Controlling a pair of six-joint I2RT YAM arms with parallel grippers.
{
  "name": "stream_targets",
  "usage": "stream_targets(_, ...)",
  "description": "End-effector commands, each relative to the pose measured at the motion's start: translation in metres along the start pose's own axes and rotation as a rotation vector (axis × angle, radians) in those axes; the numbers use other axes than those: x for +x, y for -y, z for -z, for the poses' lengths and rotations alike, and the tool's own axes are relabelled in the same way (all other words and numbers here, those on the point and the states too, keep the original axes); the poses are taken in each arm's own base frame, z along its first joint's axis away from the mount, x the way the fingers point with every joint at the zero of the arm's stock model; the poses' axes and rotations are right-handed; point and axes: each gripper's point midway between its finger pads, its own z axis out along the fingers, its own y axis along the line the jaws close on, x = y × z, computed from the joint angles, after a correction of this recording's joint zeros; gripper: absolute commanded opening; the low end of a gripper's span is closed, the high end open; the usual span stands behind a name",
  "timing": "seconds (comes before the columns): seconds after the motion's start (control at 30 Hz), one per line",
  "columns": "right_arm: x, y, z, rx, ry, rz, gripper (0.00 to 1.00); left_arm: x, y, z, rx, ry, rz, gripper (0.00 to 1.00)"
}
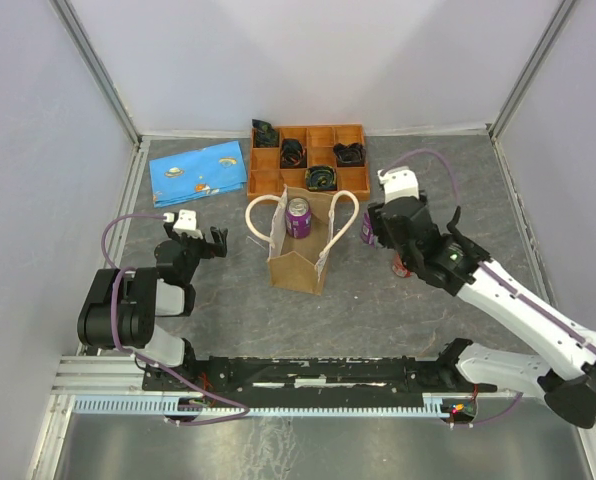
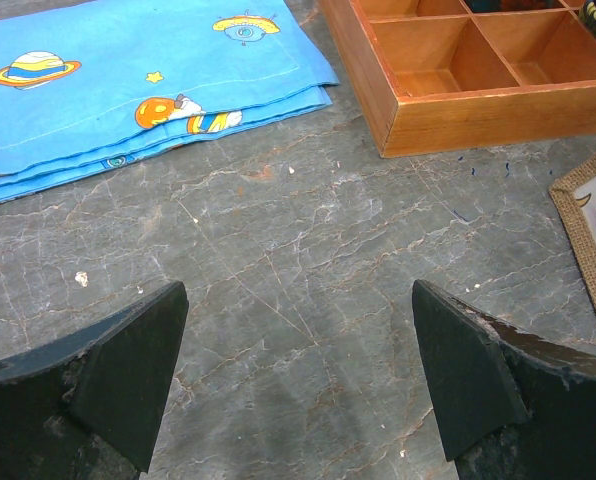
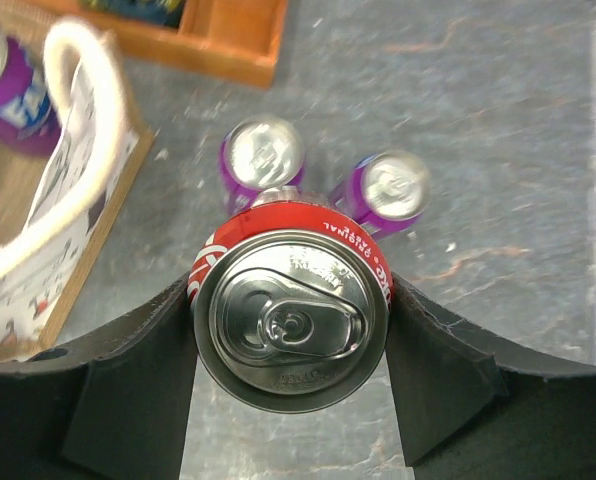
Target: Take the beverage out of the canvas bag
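The tan canvas bag [image 1: 296, 262] stands upright at the table's middle with cream rope handles [image 1: 261, 215]. A purple can [image 1: 298, 216] stands inside it, also seen in the right wrist view [image 3: 13, 90]. My right gripper [image 1: 403, 258] is to the right of the bag, shut on a red soda can [image 3: 291, 320], fingers [image 3: 143, 375] pressed on both sides. Two purple cans [image 3: 263, 155] [image 3: 391, 188] stand on the table just beyond it. My left gripper [image 1: 204, 243] is open and empty left of the bag, over bare table [image 2: 298, 370]. The bag's edge [image 2: 590, 235] shows at its right.
An orange compartment tray [image 1: 307, 129] with dark items sits behind the bag, its corner in the left wrist view [image 2: 458, 110]. A folded blue space-print cloth [image 1: 198, 172] lies at the back left [image 2: 128, 80]. Walls enclose the table.
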Motion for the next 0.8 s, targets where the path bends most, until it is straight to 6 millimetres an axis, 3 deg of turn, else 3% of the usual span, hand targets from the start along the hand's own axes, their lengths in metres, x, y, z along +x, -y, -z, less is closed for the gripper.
stream_targets(0.0, 0.008, -0.038, -0.008, -0.147, -0.019, -0.071, 0.00, -0.014, -0.001, -0.001, 0.008, 0.057, -0.061, 0.99)
stream_targets(0.1, 0.026, -0.050, -0.018, -0.170, -0.061, -0.075, 0.00, -0.014, -0.001, -0.001, 0.008, 0.055, -0.061, 0.99)
stream_targets(0.47, 0.093, -0.061, -0.060, -0.185, -0.223, -0.129, 0.00, -0.014, -0.001, -0.001, 0.008, 0.056, -0.061, 0.99)
stream_targets(0.77, 0.115, -0.048, -0.083, -0.131, -0.260, -0.169, 0.00, -0.014, -0.001, -0.001, 0.008, 0.054, -0.061, 0.99)
